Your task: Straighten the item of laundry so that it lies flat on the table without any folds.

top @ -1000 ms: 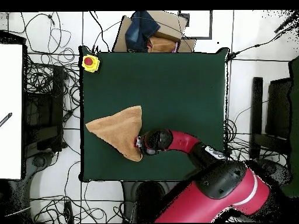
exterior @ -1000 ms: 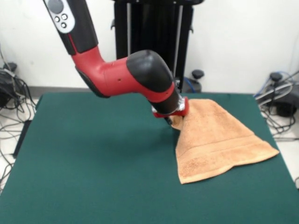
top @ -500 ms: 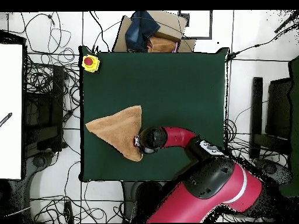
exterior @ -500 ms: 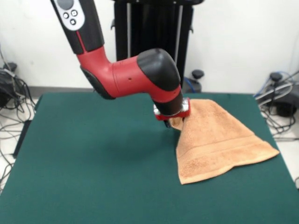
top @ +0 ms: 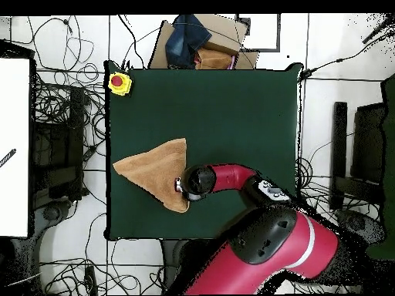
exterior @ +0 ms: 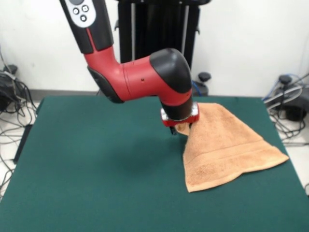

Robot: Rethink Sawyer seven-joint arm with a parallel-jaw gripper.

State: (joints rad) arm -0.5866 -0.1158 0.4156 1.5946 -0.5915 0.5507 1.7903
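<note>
1. The gripper is pinching a fold of the peach-orange towel, its jaws closed on the cloth's inner edge.
2. The towel is lying doubled into a rough triangle, spreading from the jaws toward one side edge of the green table, the long edge running out to a point near that side.
3. Judging from this, unfolding means drawing the held layer toward the table's middle.
4. The felt there is offering wide room.

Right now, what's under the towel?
Green table shows all around the folded towel. The gripper lifts one corner; anything beneath the cloth is hidden.
</note>
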